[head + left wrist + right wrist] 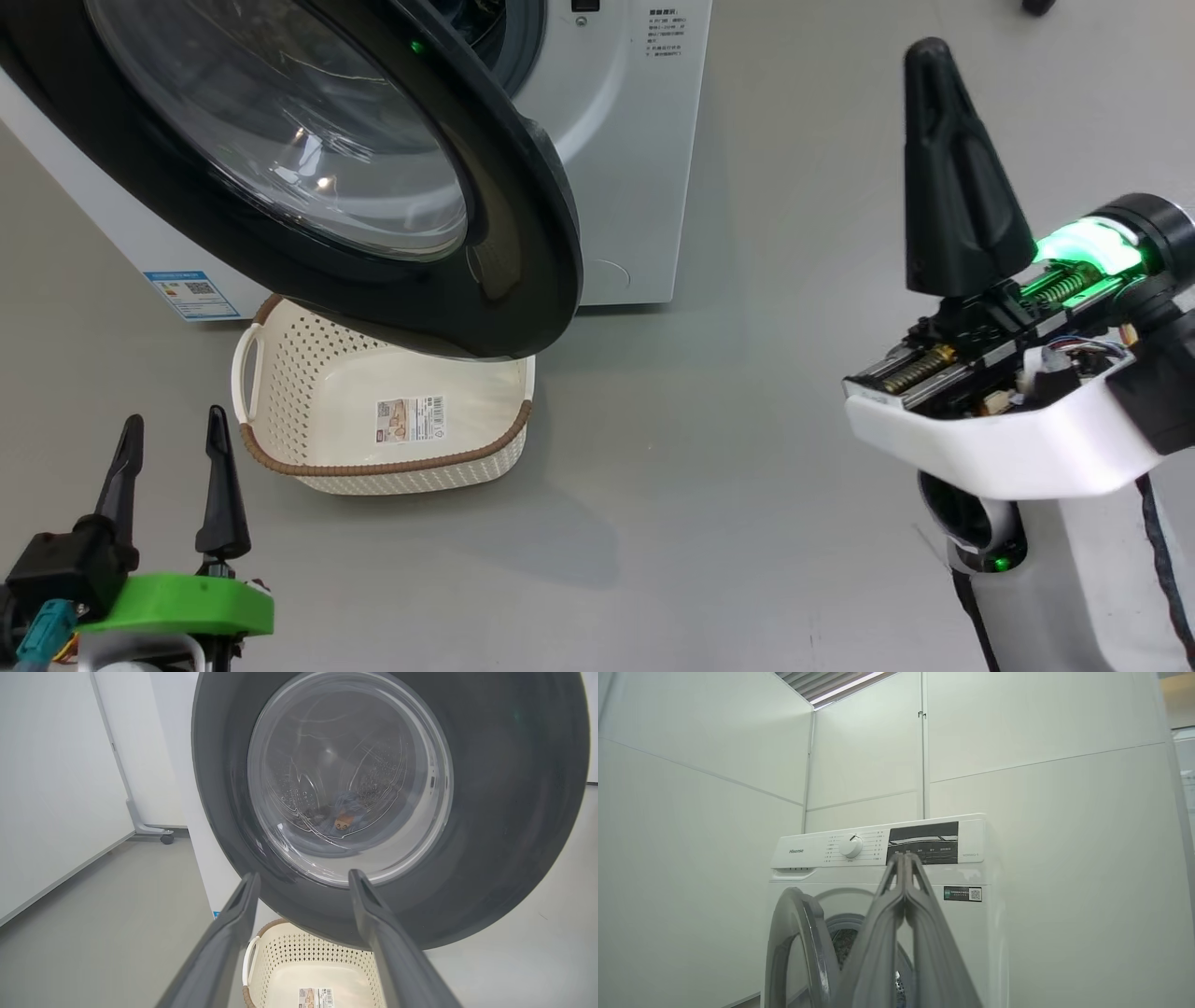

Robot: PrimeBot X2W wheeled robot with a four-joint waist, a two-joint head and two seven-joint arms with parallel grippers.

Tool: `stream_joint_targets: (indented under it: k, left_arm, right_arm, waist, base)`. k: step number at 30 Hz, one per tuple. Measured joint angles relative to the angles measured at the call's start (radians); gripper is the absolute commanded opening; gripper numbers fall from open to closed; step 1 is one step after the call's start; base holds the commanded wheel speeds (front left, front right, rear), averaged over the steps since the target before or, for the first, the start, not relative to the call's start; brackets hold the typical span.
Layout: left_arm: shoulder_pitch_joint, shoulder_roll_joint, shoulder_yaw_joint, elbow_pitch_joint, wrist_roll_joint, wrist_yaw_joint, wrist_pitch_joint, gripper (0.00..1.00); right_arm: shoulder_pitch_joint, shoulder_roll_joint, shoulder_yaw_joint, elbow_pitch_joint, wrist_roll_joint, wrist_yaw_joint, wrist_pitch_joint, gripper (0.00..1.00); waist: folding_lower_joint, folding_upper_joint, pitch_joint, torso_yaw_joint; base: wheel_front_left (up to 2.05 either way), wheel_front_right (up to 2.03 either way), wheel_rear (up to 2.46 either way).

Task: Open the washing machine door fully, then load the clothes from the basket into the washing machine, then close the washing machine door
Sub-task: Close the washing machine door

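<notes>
The washing machine (625, 140) stands at the top with its door (523, 233) swung out over the basket (308, 411). The basket sits on the floor and holds only its sticker. Through the door glass (345, 774), light-blue clothes (343, 814) with an orange-brown figure lie in the drum. My left gripper (175, 425) is open at the lower left, short of the basket, fingers pointing at the door (514, 812). My right gripper (927, 56) is shut on nothing, raised at the right, well clear of the machine. From the right wrist, the shut fingers (905, 858) aim at the control panel.
Grey floor (747, 420) spreads between the basket and my right arm. White wall panels (1041, 788) stand behind and beside the machine. A partition foot on a castor (161, 835) stands left of the machine. The door (803, 942) juts out edge-on from the machine front.
</notes>
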Motion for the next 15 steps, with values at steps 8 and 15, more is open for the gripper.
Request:
stream_joint_targets:
  k: [8, 15]
  left_arm:
    - [-0.021, -0.015, -0.034, 0.004, 0.007, -0.003, 0.000, 1.00]
    - [-0.043, -0.024, -0.073, 0.014, 0.007, -0.009, 0.000, 1.00]
  right_arm:
    - [-0.029, -0.040, 0.235, -0.009, 0.022, 0.000, 0.000, 0.00]
    - [-0.031, -0.067, 0.424, 0.079, 0.066, 0.000, 0.043, 0.00]
  waist:
    - [0.0000, 0.0000, 0.008, 0.033]
    - [0.0000, 0.0000, 0.018, 0.072]
  base:
    - [0.00, 0.00, 0.00]
    - [0.00, 0.00, 0.00]
